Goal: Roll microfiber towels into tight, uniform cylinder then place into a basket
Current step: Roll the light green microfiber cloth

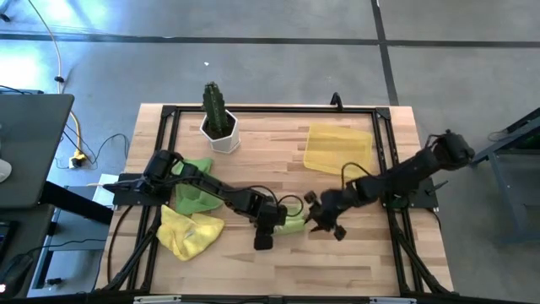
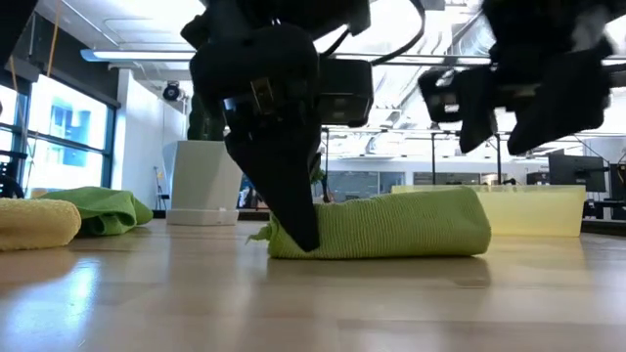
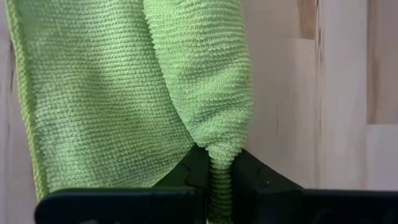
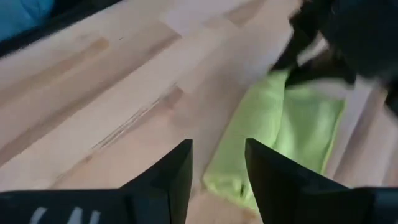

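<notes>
Looked like a lab or workshop, wooden table (image 1: 354, 253) framed in black rails on grey concrete floor (image 1: 278, 67), loose cables (image 1: 63, 93), ceiling strip lights (image 2: 147, 54), big windows (image 2: 59, 122) behind

No text, label, brand, number or sign can be read in any of the views.

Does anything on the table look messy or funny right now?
Yes. Two towels, a green one and a yellow one, lie crumpled on the table's left side, not rolled. The yellow basket holds nothing. The left claw pinches a corner of the rolled green towel, while the right claw hangs open beside it.
</notes>
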